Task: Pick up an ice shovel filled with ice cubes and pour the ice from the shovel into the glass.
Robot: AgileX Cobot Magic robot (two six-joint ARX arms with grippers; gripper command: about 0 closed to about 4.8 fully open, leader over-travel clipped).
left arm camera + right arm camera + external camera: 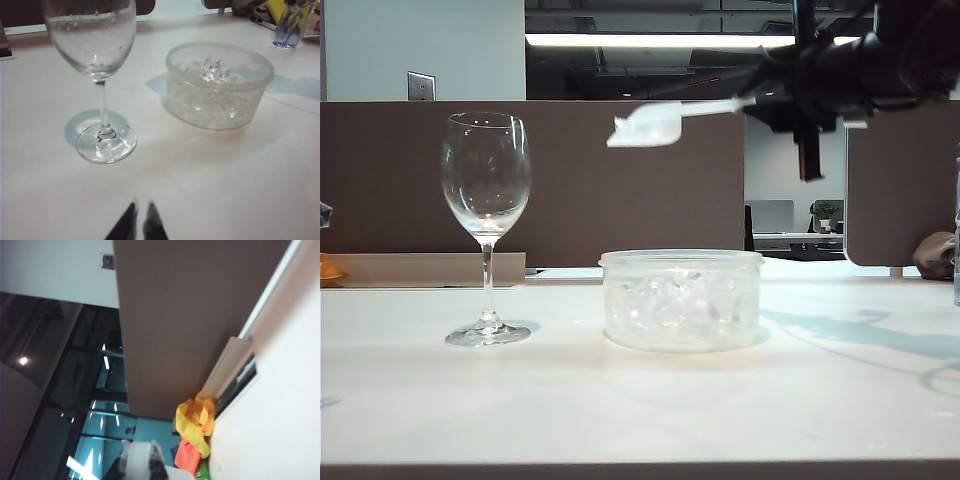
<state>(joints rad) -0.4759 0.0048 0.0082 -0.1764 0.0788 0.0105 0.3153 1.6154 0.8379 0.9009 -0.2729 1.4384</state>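
The glass (486, 215) stands empty on the left of the table (640, 400). The left gripper (141, 222) is held nearly level, out of the exterior view, its tips nearly together and holding nothing. Right of the glass and well apart from it sits the tub (681, 300), holding ice cubes (214, 70). High above the tub, the shovel (650, 124) is held roughly level, bowl toward the glass. The right gripper (790, 95), at upper right, is clamped on the far end of its handle.

The risks: the shovel is gripped at the very end of a long thin handle, so it could twist or sag in the jaws and spill over the table. The glass mouth is narrow, and a pour begun short of it would miss. A low pass could clip the rim and topple the glass.

Only the exterior view shows the shovel's height and its gap from the glass. The left wrist view shows the cubes piled inside the tub. The right wrist view shows mostly wall and ceiling, with part of the shovel at its edge. Whether the shovel holds ice cannot be told.
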